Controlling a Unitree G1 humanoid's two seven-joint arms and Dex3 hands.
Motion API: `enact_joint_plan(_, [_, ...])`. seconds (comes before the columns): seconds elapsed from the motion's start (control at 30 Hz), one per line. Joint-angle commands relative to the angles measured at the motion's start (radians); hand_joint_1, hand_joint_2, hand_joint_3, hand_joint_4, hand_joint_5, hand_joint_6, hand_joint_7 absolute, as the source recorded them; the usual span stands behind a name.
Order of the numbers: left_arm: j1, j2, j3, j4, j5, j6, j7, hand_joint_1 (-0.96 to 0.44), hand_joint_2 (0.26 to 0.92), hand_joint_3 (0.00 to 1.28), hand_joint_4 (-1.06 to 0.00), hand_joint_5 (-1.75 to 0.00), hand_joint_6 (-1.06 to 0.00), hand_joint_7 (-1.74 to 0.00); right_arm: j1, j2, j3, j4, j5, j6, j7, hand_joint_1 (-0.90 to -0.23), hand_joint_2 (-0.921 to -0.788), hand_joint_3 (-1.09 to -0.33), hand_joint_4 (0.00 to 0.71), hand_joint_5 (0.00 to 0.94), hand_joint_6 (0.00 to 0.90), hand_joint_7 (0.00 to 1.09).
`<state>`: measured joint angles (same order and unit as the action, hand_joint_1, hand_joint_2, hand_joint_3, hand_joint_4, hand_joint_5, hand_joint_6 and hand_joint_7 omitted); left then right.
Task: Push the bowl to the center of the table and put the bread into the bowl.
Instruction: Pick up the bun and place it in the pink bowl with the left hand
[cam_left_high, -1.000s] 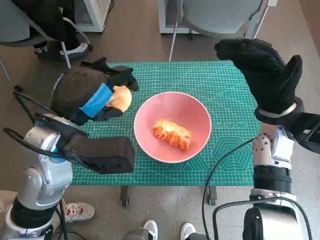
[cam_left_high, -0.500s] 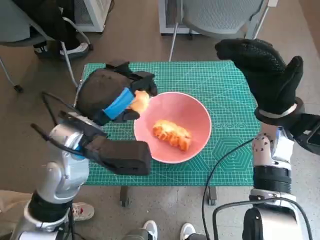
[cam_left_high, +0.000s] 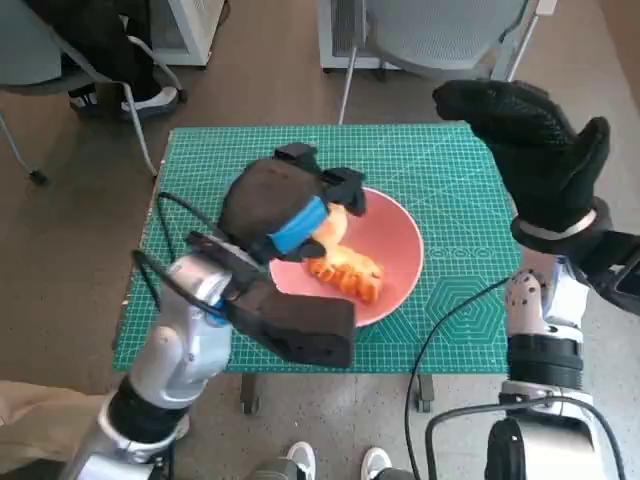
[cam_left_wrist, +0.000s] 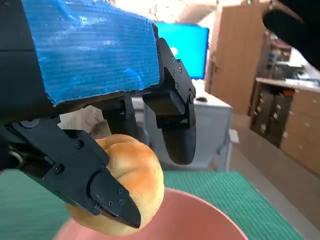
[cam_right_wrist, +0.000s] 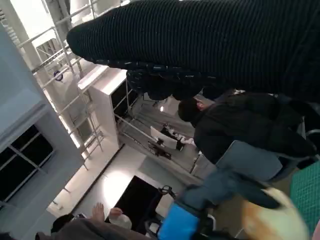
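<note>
Pink bowl (cam_left_high: 392, 262), one; breads two: one inside (cam_left_high: 345, 269); another (cam_left_wrist: 125, 182) gripped by left hand (cam_left_high: 285, 208); right hand (cam_left_high: 530, 150) empty, spread.

The left hand (cam_left_high: 285, 205) covers part of the pink bowl (cam_left_high: 395, 260), and its fingers hide much of the bread roll (cam_left_wrist: 131, 180).

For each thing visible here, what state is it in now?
Bowl: upright on the mat, holds one bread piece.
Bread roll: held above the bowl by the left hand.
Left hand: grips the roll.
Right hand: raised, holds nothing.
</note>
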<state>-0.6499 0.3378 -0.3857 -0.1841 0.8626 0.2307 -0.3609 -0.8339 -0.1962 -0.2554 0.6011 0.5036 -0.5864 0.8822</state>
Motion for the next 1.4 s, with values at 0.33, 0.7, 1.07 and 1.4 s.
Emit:
enact_joint_plan(0.33, [-0.028,-0.028,-0.054,0.170,-0.012,-0.095,0.019,0.00,0.917,0.06,-0.75,-1.19,-0.60,-1.10,0.042,-0.004,0.011,-0.019,-0.022,0.008,-0.029,-0.689,-0.921,-0.790,0.341,0.002,0.399,0.00])
enact_joint_plan(0.7, [-0.052,-0.044,-0.094,0.234,0.024,-0.071,-0.017,0.00,0.920,0.07,-0.73,-1.24,-0.61,-1.07,0.049,-0.004,0.019,-0.028,-0.022,0.009,-0.039,-0.699,-0.921,-0.787,0.344,0.002,0.399,0.00])
enact_joint_plan(1.07, [-0.049,-0.063,-0.093,0.271,0.005,-0.035,-0.046,0.00,0.918,0.12,-0.63,-1.36,-0.60,-1.07,0.047,-0.008,0.019,-0.023,-0.017,0.009,-0.037,-0.699,-0.921,-0.788,0.344,0.002,0.399,0.00])
enact_joint_plan(1.4, [0.011,-0.050,-0.011,0.183,-0.113,-0.084,-0.008,-0.34,0.874,0.03,-0.21,-0.12,-0.29,-0.25,0.046,-0.009,0.018,-0.022,-0.018,0.010,-0.041,-0.697,-0.921,-0.788,0.344,0.001,0.399,0.00])
